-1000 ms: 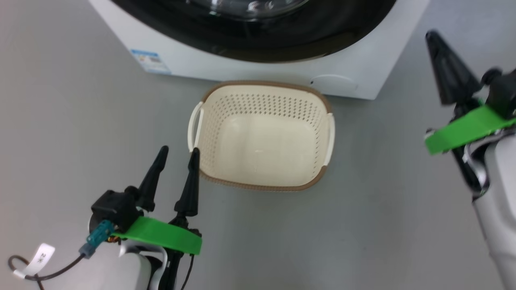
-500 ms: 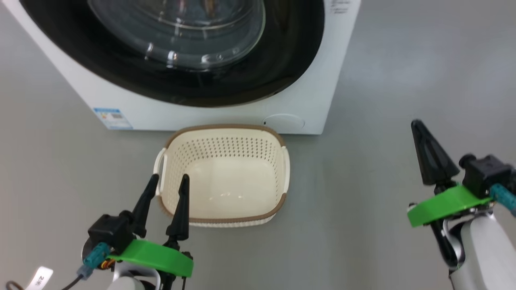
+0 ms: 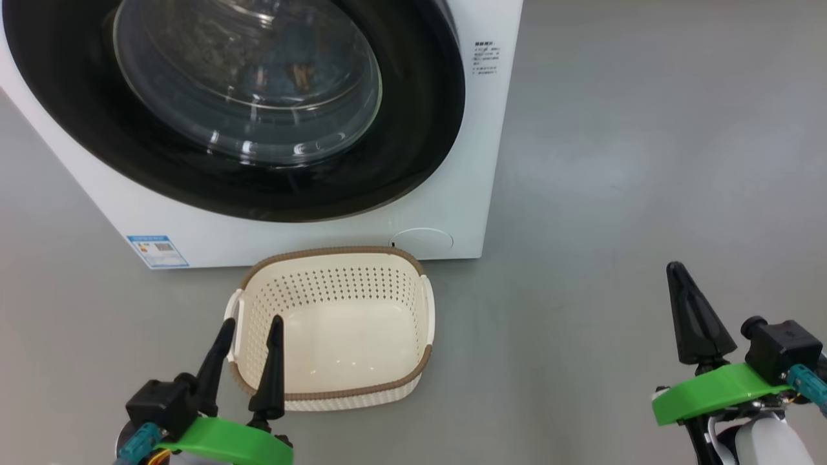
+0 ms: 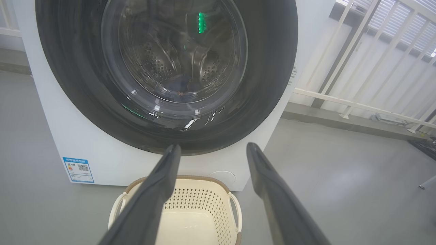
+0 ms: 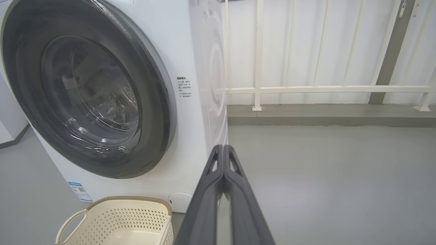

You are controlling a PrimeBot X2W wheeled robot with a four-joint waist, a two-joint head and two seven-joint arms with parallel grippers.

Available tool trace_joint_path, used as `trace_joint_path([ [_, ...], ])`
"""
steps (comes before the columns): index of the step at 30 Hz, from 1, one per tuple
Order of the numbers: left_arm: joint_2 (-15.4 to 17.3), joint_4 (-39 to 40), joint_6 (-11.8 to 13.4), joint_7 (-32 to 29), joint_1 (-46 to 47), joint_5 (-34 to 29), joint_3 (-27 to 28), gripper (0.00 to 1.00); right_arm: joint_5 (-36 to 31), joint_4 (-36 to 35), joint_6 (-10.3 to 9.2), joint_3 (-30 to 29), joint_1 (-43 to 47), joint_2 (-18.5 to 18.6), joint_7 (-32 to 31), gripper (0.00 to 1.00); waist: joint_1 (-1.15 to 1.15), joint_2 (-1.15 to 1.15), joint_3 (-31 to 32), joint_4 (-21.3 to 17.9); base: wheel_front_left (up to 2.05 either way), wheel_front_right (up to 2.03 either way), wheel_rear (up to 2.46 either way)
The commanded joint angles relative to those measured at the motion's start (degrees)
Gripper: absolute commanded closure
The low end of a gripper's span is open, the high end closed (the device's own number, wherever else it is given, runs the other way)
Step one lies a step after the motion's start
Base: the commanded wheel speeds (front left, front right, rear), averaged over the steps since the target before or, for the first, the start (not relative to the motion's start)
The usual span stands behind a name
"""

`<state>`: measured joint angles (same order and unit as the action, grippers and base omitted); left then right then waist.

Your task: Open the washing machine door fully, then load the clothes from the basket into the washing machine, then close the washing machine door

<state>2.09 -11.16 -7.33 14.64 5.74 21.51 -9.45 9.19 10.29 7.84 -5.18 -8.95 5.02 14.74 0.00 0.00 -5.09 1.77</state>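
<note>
The washing machine [image 3: 462, 161] stands on the grey floor, and the washing machine door [image 3: 420, 129], with its black rim and bulging glass, lies flush against the front. The basket [image 3: 329, 253] sits on the floor just before it, its bare bottom showing. The clothes are hidden; dim shapes behind the glass are too unclear to name. My left gripper [image 3: 252, 320] is open, its fingers over the basket's left handle and rim, nothing between them. In the left wrist view, the left gripper [image 4: 213, 145] points at the door's lower rim. My right gripper [image 3: 675, 268] is shut and empty, on the floor side far right of the basket. In its own wrist view, the right gripper [image 5: 223, 147] points past the machine's right corner.
A blue label [image 3: 157, 250] sits low on the machine's left corner. A white railing [image 5: 323, 89] and a low grey kerb [image 5: 327, 119] run behind the machine to its right. Open grey floor [image 3: 633, 161] stretches right of the machine.
The head camera has shifted, so more of the door shows and the basket sits lower in view. Relative to the basket, my right gripper has drawn back from the machine. Both jaws are unchanged.
</note>
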Motion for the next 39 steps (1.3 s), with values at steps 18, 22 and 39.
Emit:
trace_joint_path([
  [18,0.8,1.5,0.1,0.4,-2.2,-3.2,5.8,0.00,-1.3,-2.8,-0.35,-0.3,6.2,-1.6,0.3,0.00,0.00,0.00,4.9,-1.2,0.00,0.00,0.00],
  [22,0.8,1.8,0.1,0.4,-2.8,-1.8,6.2,0.00,-2.2,-3.0,-0.35,0.1,6.4,-1.8,0.3,0.00,0.00,0.00,5.1,-1.2,0.00,0.00,0.00],
  [39,0.8,0.3,0.4,0.4,-2.9,-1.4,5.4,0.00,-2.5,-2.9,-0.35,0.1,6.4,-2.0,0.3,0.00,0.00,0.00,5.5,-0.9,0.00,0.00,0.00],
])
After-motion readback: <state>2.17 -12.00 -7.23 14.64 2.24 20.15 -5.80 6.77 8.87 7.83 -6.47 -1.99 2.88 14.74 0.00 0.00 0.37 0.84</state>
